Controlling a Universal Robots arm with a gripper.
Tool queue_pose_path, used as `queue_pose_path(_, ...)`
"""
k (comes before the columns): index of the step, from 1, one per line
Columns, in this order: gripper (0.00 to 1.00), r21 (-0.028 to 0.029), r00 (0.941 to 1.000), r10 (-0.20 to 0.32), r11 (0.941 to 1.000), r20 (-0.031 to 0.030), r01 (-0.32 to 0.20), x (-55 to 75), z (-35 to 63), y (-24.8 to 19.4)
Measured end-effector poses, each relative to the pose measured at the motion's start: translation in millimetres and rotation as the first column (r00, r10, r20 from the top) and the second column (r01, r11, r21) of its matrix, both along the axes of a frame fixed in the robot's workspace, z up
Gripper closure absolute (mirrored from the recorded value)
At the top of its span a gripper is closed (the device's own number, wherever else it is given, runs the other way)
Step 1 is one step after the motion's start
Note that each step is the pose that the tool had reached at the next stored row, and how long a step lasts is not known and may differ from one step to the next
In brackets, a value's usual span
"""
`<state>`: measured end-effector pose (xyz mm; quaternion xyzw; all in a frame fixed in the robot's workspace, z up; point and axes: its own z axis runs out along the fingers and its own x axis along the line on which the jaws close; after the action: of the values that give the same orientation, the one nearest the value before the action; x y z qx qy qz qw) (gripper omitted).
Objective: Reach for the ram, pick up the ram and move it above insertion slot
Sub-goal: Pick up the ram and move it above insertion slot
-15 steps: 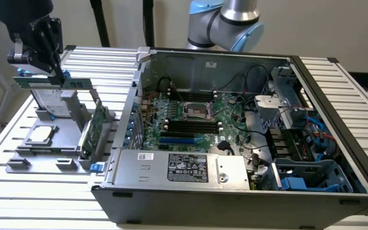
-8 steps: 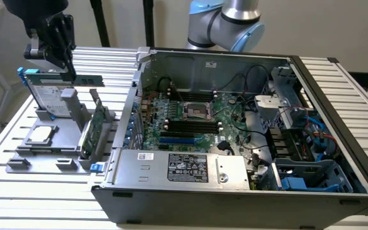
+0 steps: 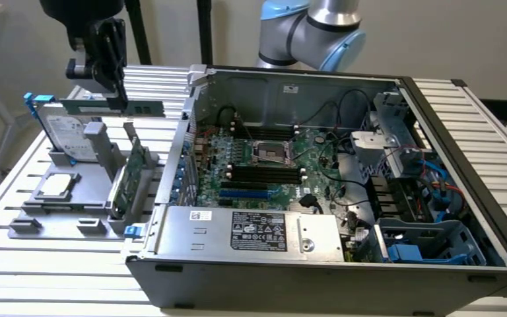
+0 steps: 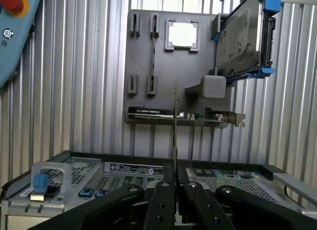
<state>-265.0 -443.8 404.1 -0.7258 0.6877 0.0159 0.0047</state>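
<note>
We've got the ram pinched in the gripper, hanging above the gray holder beside the case.

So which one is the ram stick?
Find the open computer case, then look to the exterior view's left, above the grey holder tray. The ram hangs pinched in the black gripper: a thin green strip, narrower than the upright green card.

Thin green RAM stick with dark chips, clamped in black metal gripper. Silver hard drive with blue rails, upper left of exterior view. Grey plastic parts tray. Green motherboard with black slots. Ribbed silver-white slatted table.
</note>
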Motion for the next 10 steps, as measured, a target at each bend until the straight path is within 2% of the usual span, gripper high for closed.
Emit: queue_pose_path(10,0.87,0.0024,1.0,0.0,1.0,0.0,0.0,37.4,0.2,6.9)
